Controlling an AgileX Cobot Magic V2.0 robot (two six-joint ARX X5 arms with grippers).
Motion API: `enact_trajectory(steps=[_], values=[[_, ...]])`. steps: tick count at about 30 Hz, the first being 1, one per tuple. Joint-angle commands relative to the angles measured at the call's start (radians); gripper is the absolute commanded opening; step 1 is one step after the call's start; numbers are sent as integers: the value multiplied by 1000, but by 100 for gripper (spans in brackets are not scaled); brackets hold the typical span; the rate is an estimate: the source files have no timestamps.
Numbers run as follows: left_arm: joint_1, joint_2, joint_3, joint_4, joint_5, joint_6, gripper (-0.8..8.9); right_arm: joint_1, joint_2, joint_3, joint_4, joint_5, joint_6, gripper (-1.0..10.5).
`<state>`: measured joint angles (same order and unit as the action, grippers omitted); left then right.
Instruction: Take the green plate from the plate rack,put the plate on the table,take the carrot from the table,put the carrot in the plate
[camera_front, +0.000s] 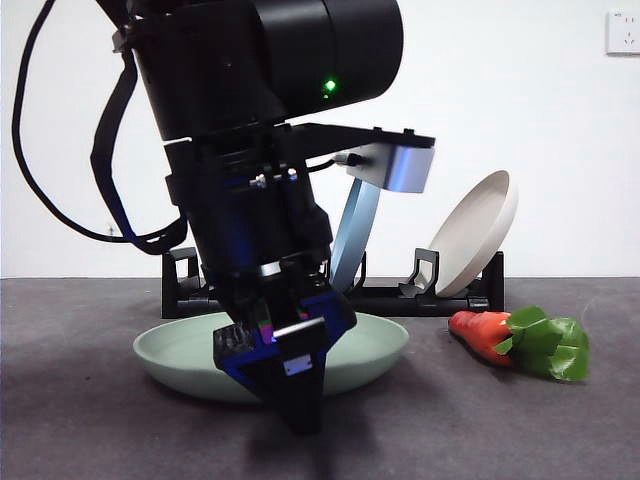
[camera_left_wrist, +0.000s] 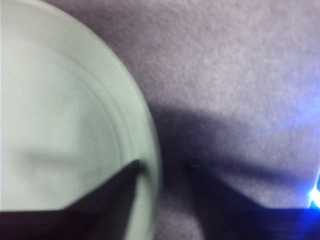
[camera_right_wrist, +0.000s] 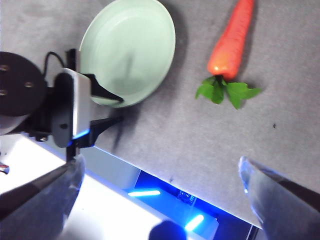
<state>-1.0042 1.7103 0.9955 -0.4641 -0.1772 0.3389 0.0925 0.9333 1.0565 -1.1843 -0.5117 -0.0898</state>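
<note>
The green plate (camera_front: 372, 345) lies flat on the table (camera_front: 80, 420); it also shows in the left wrist view (camera_left_wrist: 65, 125) and the right wrist view (camera_right_wrist: 132, 45). My left gripper (camera_front: 298, 410) is down at the plate's near rim, open, one jaw over the plate and one over the table (camera_left_wrist: 164, 165); the right wrist view shows it too (camera_right_wrist: 112, 107). The carrot (camera_front: 485, 332) lies on the table to the plate's right, its leaves pointing right, also in the right wrist view (camera_right_wrist: 232, 37). My right gripper (camera_right_wrist: 161, 165) is open and empty, high above the table.
The plate rack (camera_front: 400, 298) stands behind the green plate. A blue plate (camera_front: 355, 225) stands upright in it, its top hidden by the arm. A beige plate (camera_front: 480, 235) leans at its right end. A white wall closes the back.
</note>
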Motion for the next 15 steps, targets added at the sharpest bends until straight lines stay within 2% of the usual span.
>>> enact_trajectory(steps=[1,7,15], values=[[-3,-8,-5,-9,-4,-32,418,3,26,1,12,23,3,564],[-3,-101,56,-86,-4,-88,418,31,100,1,95,34,23,564],[-2,-356,248,-252,-7,-183,417,156,259,1,280,220,106,564]])
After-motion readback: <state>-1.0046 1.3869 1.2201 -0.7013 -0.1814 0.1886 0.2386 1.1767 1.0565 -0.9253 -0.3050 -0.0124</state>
